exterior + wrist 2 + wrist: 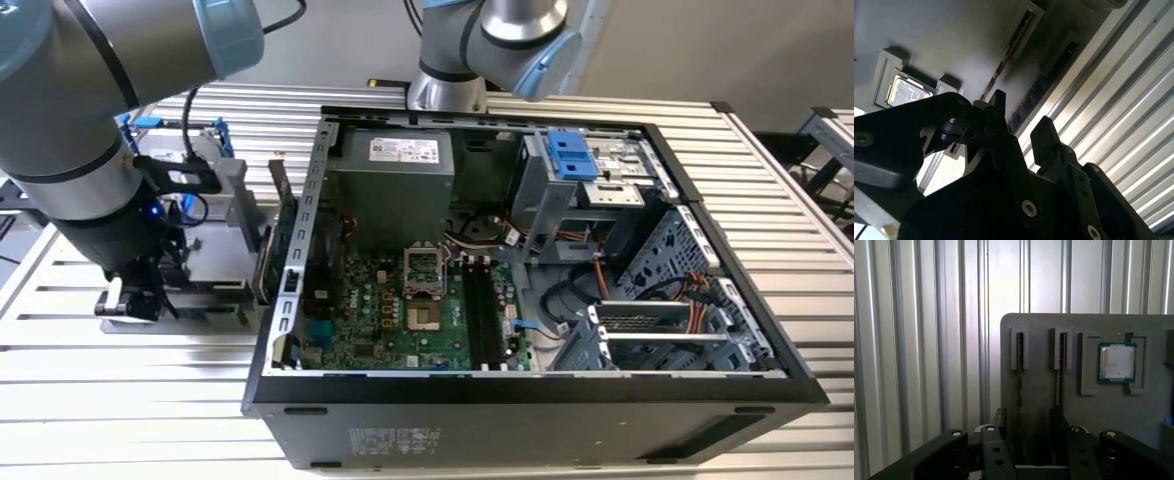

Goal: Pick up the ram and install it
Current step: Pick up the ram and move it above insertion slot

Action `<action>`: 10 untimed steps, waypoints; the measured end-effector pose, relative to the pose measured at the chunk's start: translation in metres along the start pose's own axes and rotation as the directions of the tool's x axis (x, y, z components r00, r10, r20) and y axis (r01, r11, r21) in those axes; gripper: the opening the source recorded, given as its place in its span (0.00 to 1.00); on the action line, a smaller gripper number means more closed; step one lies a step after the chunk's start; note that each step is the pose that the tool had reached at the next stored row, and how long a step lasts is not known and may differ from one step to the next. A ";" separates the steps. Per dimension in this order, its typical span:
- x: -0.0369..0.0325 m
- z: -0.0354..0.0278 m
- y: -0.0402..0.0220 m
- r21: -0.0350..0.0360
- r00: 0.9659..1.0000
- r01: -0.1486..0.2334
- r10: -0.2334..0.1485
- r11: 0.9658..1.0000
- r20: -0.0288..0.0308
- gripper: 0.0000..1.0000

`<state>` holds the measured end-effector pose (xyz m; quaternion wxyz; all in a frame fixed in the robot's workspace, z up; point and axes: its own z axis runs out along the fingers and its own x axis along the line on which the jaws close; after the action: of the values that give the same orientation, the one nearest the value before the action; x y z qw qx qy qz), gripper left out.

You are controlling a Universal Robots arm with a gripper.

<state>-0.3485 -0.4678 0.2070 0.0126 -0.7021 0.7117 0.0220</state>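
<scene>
Grey tray [1089, 410] holds two ram sticks [1019, 385], one processor [1117, 361].

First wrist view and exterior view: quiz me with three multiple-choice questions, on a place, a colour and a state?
1. The silver chip lies: A in a grey tray's recess; B on a shelf; C on the floor.
2. The motherboard is: A red; B green; C white.
3. The tool is: A open; B shut tight; C holding a cable.
A, the tray's frame surrounds it; B, green board in the case; A, its fingers stand apart at the ram.
</scene>
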 end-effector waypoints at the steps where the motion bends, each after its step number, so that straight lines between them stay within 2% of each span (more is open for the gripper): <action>1: 0.0002 0.0015 0.0000 0.000 1.000 0.000 0.000 1.000 0.000 1.00; 10: 0.0036 0.0124 -0.0003 0.000 1.000 0.000 0.000 1.000 0.000 1.00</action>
<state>-0.3485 -0.4708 0.1945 0.0127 -0.7021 0.7117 0.0221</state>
